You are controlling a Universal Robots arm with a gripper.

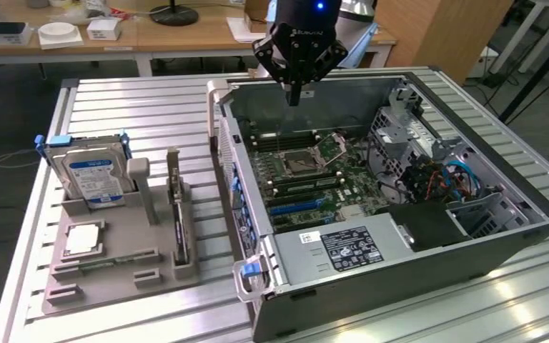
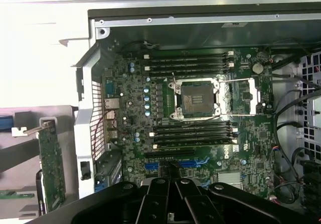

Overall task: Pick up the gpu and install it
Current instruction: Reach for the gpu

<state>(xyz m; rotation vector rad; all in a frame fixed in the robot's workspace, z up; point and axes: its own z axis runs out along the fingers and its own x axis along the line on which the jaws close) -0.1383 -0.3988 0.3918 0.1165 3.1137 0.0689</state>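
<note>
Bright, even light — washed-out glare

A robotics lab or test workshop is indicated: an opened computer case point(image 1: 399, 304) is laid on a ribbed metal counter point(image 1: 508, 307) beside a grey parts fixture point(image 1: 122, 268), and wooden counters point(image 1: 198, 37) strewn with small boxes point(image 1: 103, 28) and a lamp base point(image 1: 174, 14) are seen at the far side.

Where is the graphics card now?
On the exterior view's left, the graphics card stands on edge in the grey holder, between the hard drive and the open computer case.
</note>
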